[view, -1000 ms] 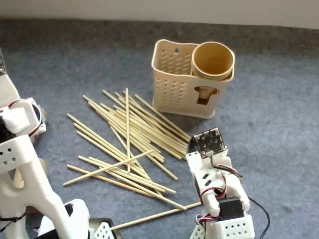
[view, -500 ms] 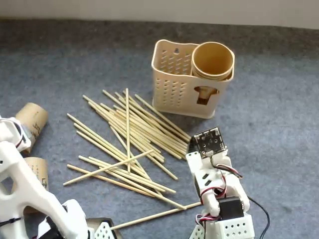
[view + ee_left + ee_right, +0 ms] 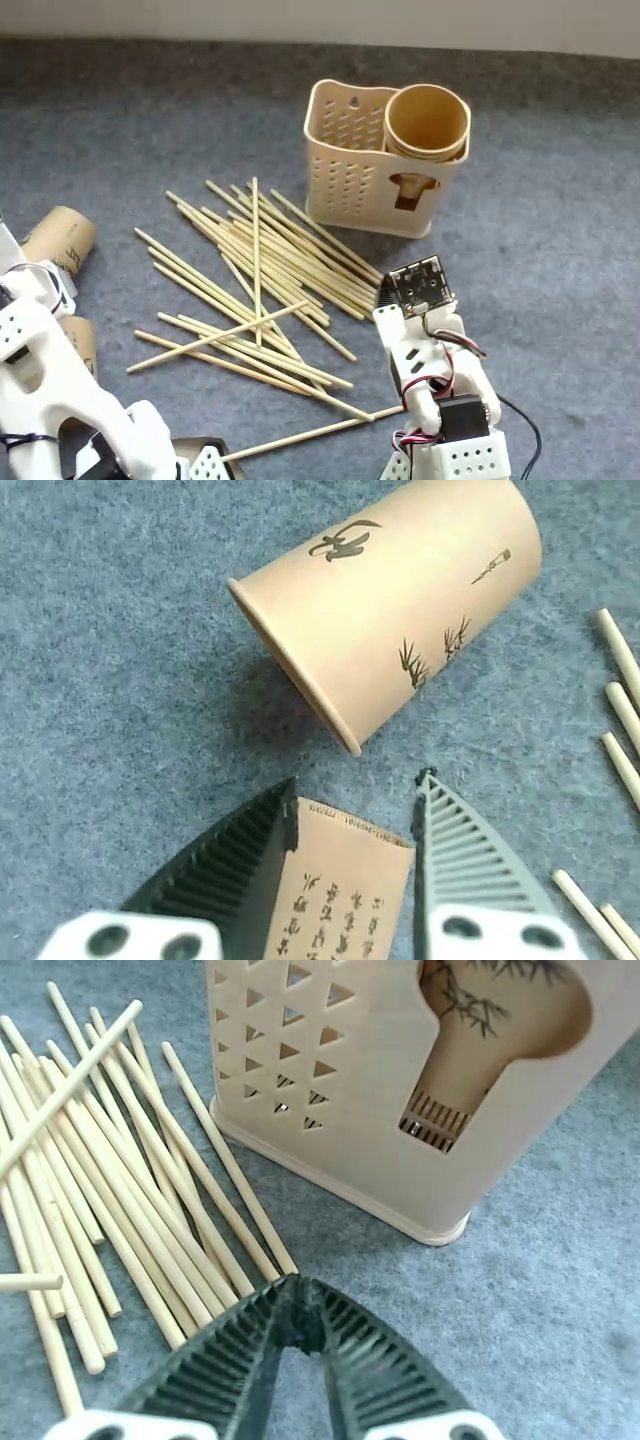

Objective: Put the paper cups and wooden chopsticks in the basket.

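Evidently the cup-gathering step is in hand: the left claw [image 3: 357,780] is part open above a paper cup [image 3: 345,890] lying on the grey surface [image 3: 560,220], with a second cup [image 3: 390,610] just beyond. Next, I judge, it must open wider, come down over the cup, clench gently, lift and carry the cup to the basket [image 3: 350,170], which already holds stacked cups [image 3: 427,120]. The right claw [image 3: 296,1286] is clenched on nothing, beside the scattered chopsticks [image 3: 260,270]. The cups bear dark brush characters and bamboo sprigs, not legible.
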Motion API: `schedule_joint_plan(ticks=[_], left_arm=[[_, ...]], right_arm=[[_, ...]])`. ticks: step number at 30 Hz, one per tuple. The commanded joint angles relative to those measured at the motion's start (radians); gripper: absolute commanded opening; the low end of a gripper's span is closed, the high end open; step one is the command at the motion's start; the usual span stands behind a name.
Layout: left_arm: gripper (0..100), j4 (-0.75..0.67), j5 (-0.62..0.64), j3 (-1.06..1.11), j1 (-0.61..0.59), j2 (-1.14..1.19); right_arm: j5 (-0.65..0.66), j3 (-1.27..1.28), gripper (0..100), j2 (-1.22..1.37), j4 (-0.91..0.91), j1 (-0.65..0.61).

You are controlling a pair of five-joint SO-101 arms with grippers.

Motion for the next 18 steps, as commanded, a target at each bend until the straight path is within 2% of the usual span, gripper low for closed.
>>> schedule_joint_plan(ticks=[1, 4, 12, 18], left_arm=[[20, -0.12, -0.032, 0.041, -0.004, -0.024], [20, -0.181, -0.089, 0.087, 0.015, -0.024], [20, -0.325, -0.092, 0.168, 0.03, -0.018], [19, -0.37, -0.092, 0.117, 0.077, 0.133]], right_arm=[[0.012, 0.099, 0.9, 0.005, -0.024, -0.007], [0.012, 0.099, 0.9, 0.005, -0.024, -0.007], [0.012, 0.099, 0.9, 0.005, -0.024, -0.007], [0.012, 0.099, 0.9, 0.005, -0.024, -0.007]])
